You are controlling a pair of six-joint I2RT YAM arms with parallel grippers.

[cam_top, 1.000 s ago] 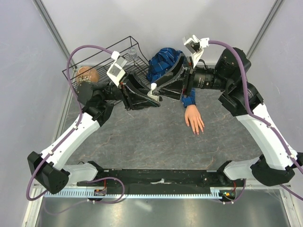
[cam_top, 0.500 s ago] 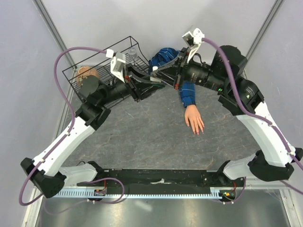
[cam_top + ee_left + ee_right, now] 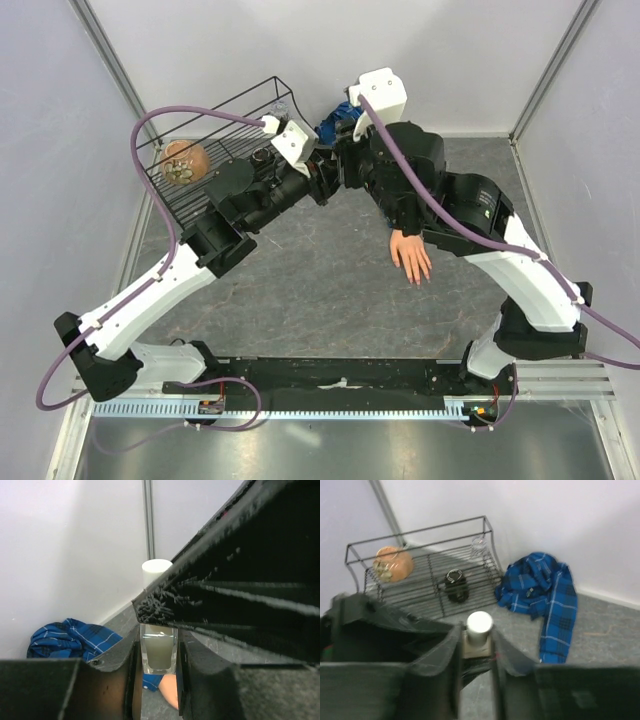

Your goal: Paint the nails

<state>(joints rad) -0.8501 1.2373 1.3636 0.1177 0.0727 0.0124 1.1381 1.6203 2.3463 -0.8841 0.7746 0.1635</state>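
Left jaws are clamped on the square glass body of the bottle [image 3: 159, 652], holding it upright and off the surface [image 3: 300, 290], upper middle of the top view. It looks held that way so the other arm can work the white cap [image 3: 479, 622]. Right jaws sit either side of the cap; one finger crosses the bottle neck in the left wrist view. Cannot tell if they pinch the cap or just flank it, because the right wrist view is blurred. Judgement: the step is uncapping to free the brush, and painting has not started. Nails [image 3: 418, 277] are on the mannequin hand [image 3: 409, 252], which lies flat on the surface right of centre, fingers toward the bottom of the frame. They are apart from the bottle, with nothing touching them. Plaid shirt [image 3: 540, 587] is bunched by the back wall. Wire basket [image 3: 422, 592], upper left, holds a round orange-brown thing [image 3: 183, 162], a dark jar [image 3: 455, 584] and a clear glass [image 3: 479, 545], all out of the way.
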